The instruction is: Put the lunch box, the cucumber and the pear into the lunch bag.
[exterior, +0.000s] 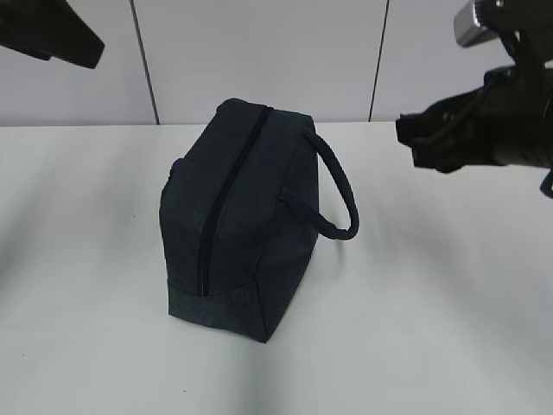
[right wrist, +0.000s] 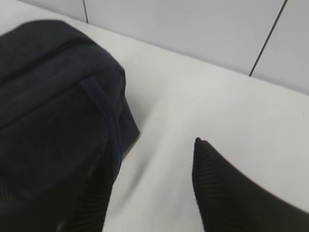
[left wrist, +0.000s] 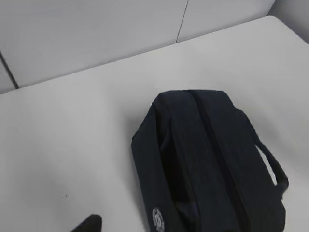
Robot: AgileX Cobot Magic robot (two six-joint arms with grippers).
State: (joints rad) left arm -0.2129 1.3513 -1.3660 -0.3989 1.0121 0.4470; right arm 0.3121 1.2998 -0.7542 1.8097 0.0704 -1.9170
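Note:
The dark navy lunch bag stands on the white table with its long zipper running along the top and looking closed; its looped handle hangs on the right. The bag also shows in the left wrist view and in the right wrist view. My left gripper hovers high at the far left; only one fingertip shows, far off centre. My right gripper is open and empty, in the air to the right of the bag. The lunch box, the cucumber and the pear are out of view.
The white table runs back to a grey panelled wall. Its far right corner shows in the left wrist view.

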